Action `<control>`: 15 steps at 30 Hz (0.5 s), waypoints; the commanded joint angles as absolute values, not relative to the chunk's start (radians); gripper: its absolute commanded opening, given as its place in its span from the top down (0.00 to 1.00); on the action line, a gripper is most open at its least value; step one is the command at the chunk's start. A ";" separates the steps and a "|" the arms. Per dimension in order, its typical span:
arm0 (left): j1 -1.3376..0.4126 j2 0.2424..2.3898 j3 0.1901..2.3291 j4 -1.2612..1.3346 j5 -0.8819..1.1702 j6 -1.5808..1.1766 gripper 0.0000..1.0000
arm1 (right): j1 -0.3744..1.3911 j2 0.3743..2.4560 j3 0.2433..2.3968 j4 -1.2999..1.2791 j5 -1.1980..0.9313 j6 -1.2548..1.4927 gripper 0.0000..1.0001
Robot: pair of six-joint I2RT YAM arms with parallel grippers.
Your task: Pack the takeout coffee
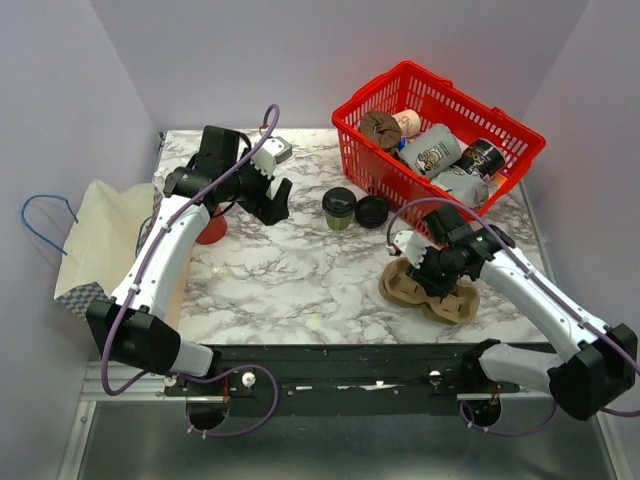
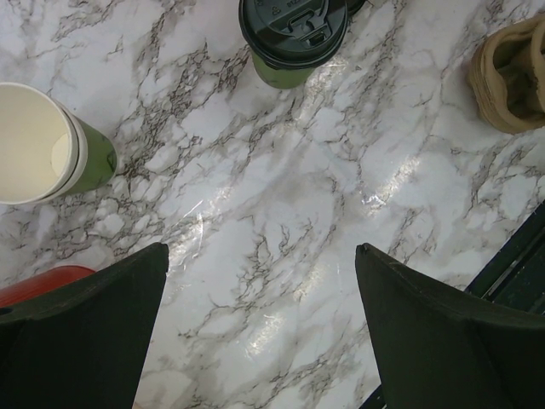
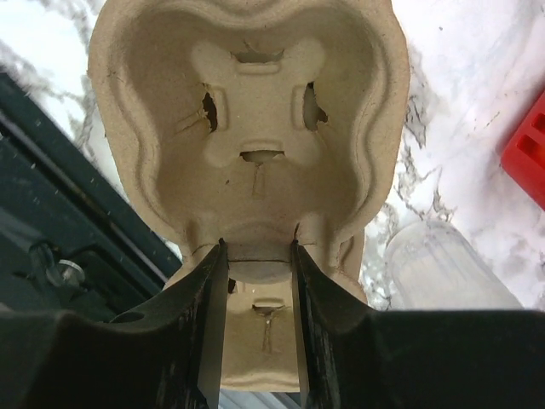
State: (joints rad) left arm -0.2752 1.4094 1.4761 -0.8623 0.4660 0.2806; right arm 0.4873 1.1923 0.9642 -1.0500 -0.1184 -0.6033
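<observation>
Now we see right gripper (image 3: 260, 260) pinching centre ridge of pulp cup carrier (image 3: 255, 111); left gripper (image 2: 262, 249) spread wide over table (image 2: 281, 204), takeout coffee (image 2: 293, 38) upright ahead of it, lidded.

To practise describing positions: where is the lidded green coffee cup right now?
Top view: the lidded green coffee cup stands upright, just left of a loose black lid, on the near side of the red basket.

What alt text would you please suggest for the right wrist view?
The right hand pinches the middle ridge of a brown pulp cup carrier lying on the marble table; a red basket edge shows at right.
</observation>
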 commanded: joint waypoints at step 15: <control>-0.115 1.295 1.911 -0.920 -0.128 0.291 0.01 | 0.483 1.129 1.215 -0.986 -0.474 -0.545 1.00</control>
State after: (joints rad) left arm -0.2157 1.3602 1.7592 -0.8898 0.2291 0.2962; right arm 0.4870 1.0828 1.1461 -1.0985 -0.3550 -0.6258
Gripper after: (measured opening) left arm 0.987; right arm 0.394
